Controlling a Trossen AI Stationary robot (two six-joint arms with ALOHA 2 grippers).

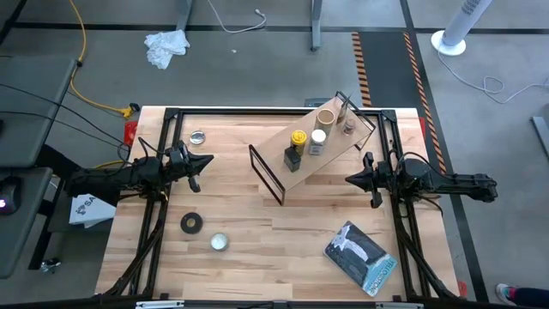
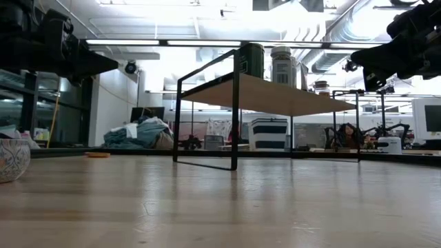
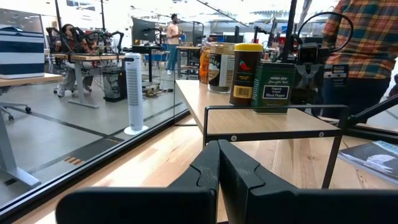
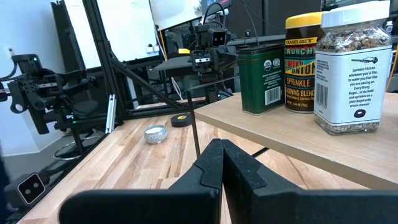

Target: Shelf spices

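Shelf mid-table, spices on plank; left gripper, right gripper flank it, apart, jaws pressed together.

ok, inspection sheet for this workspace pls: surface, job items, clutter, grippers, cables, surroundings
Surface: light wood table, black-framed.
Job's things: wood-plank wire-leg shelf carrying yellow-lidded jar, dark green tin, white-capped bottle, tan-lidded jar, tiny brown-topped jar.
Clutter: black tape roll, two silvery tins, blue-grey packet.
Grippers: left gripper and right gripper shut, empty, flanking the shelf.
Cables: yellow cable on floor.
Surroundings: crumpled white cloth, white fan.
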